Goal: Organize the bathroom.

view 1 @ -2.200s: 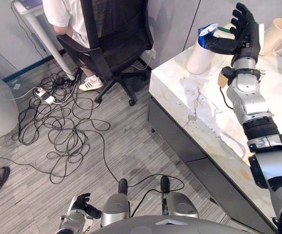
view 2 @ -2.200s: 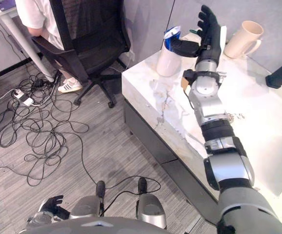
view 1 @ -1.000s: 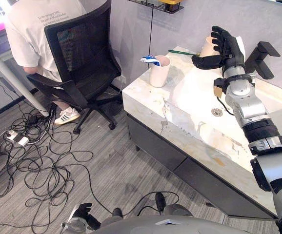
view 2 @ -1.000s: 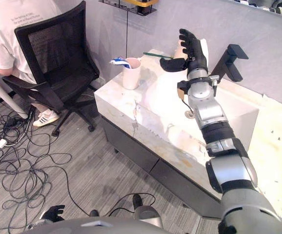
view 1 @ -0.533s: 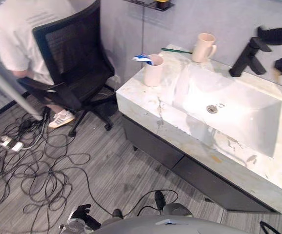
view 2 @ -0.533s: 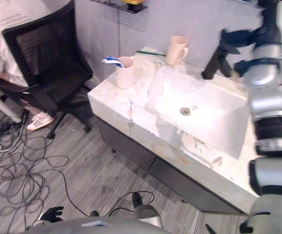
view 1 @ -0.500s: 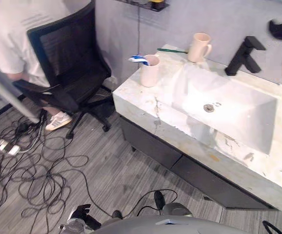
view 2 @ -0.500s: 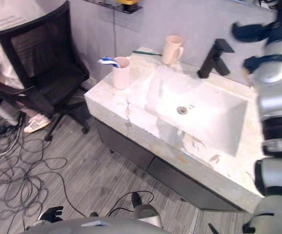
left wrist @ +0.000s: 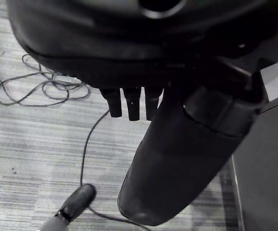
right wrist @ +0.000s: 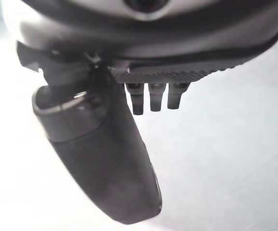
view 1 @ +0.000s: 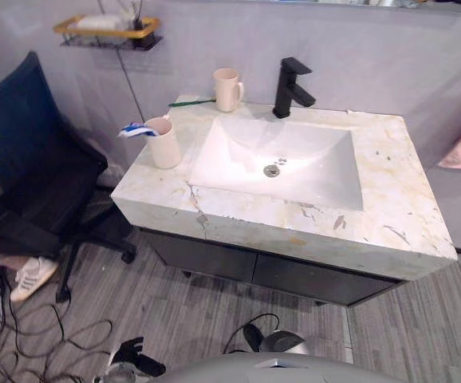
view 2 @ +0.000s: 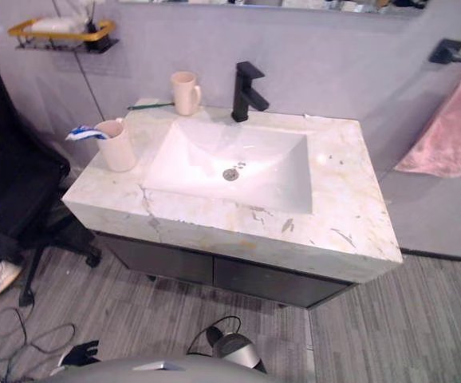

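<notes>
A: Entry. The head camera has swung. The vanity (view 1: 390,199) now sits square in frame; 2.2 s ago much of it showed, at the right.

B: Log that as camera motion, not object motion. Anything new in frame?

A: A pink towel (view 2: 454,120) at 3 o'clock and a yellow shelf (view 1: 107,30) at 11 o'clock.

B: Right hand (right wrist: 105,159)?

A: 2.2 s ago it is raised, fingers spread, just beside the cup (view 1: 164,142). 0.5 s ago it is up by the faucet (view 1: 291,88). Now it is away from the counter, fingers loose, holding nothing, before a pale blank surface.
</notes>
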